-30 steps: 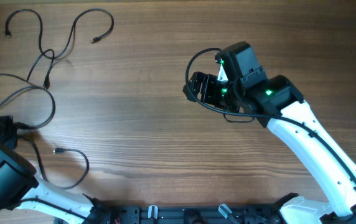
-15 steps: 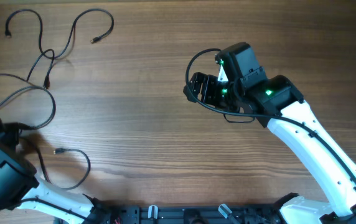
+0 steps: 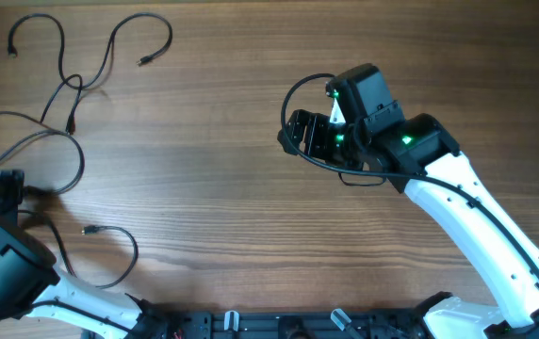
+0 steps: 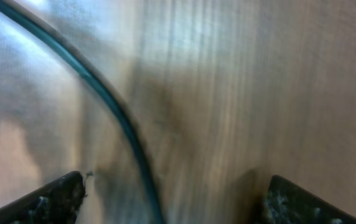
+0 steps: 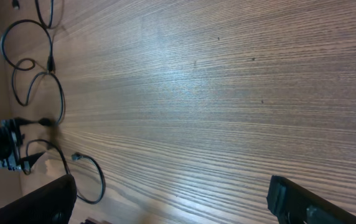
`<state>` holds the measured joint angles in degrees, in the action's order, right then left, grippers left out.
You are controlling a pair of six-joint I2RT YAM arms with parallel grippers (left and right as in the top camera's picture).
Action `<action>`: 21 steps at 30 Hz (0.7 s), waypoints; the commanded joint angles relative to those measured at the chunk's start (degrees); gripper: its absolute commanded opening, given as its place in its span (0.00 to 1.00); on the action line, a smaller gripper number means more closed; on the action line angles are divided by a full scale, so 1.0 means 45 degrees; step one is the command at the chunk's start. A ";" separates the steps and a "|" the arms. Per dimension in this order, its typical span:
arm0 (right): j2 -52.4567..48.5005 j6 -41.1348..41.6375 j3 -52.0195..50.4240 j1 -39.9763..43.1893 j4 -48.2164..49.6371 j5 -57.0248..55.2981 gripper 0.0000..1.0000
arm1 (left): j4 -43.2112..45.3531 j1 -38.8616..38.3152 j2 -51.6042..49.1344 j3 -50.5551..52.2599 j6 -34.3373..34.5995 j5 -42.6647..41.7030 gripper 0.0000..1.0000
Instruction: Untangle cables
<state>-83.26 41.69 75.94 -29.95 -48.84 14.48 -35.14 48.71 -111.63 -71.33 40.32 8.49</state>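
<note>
While the left end effector (image 4: pixel 177 202) stands spread astride one strand of the cables (image 4: pixel 112 104) at the left edge of the counter (image 3: pixel 251 217), a pull from here may tighten the crossed loops beyond; the right end effector (image 5: pixel 175 202), also spread, hangs well apart.

We see a wooden table (image 3: pixel 213 188) of warm brown boards, its grain running in long, fine lines from the left edge to the right edge. A paler sheen (image 3: pixel 204 141) lies across the middle, and the wood darkens toward the far edge. Nearer the front edge a darker wavy streak (image 3: pixel 189 258) follows the grain. From the right wrist view we pick out a few small dark specks (image 5: pixel 218 38) in the surface and a broad patch of glare (image 5: pixel 178 81). Along the front edge we make out a row of black fittings (image 3: pixel 279 323), too small for us to tell apart.
</note>
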 commanded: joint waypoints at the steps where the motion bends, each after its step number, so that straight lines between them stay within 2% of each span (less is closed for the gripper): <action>1: 0.0044 -0.0257 0.0107 -0.0044 0.0039 -0.0223 1.00 | -0.0204 0.0005 0.0452 -0.0330 -0.0889 -0.0729 1.00; 5: 0.0044 -0.0262 0.0107 -0.0044 0.0029 -0.0223 1.00 | -0.0500 0.0005 0.0481 -0.0369 -0.0772 0.0495 1.00; 8: 0.0044 -0.0262 0.0107 -0.0044 0.0019 -0.0223 1.00 | -0.0753 -0.0005 0.0670 -0.0656 -0.0772 0.0578 1.00; 14: 0.0019 -0.0257 0.0107 -0.0044 0.0053 -0.0223 1.00 | -0.0738 -0.0024 0.1681 -0.1375 -0.0767 -0.0350 0.94; 17: 0.0019 -0.0257 0.0107 -0.0044 0.0087 -0.0223 1.00 | -0.0413 -0.0024 0.2302 -0.1486 -0.0767 -0.1919 0.93; 18: 0.0005 -0.0262 0.0107 -0.0044 0.0117 -0.0223 1.00 | -0.0374 -0.0024 0.2458 -0.1486 -0.0767 -0.2477 0.89; 20: -0.0005 -0.0267 0.0107 -0.0044 0.0136 -0.0223 1.00 | -0.0534 -0.0024 0.2837 -0.1486 -0.0767 -0.3419 0.68; 21: -0.0005 -0.0257 0.0107 -0.0044 0.0136 -0.0223 1.00 | -0.0733 -0.0049 0.3031 -0.1486 -0.0636 -0.3648 0.61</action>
<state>-83.26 41.69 75.94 -29.95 -48.56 14.48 -37.04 48.71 -101.71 -77.03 37.52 1.28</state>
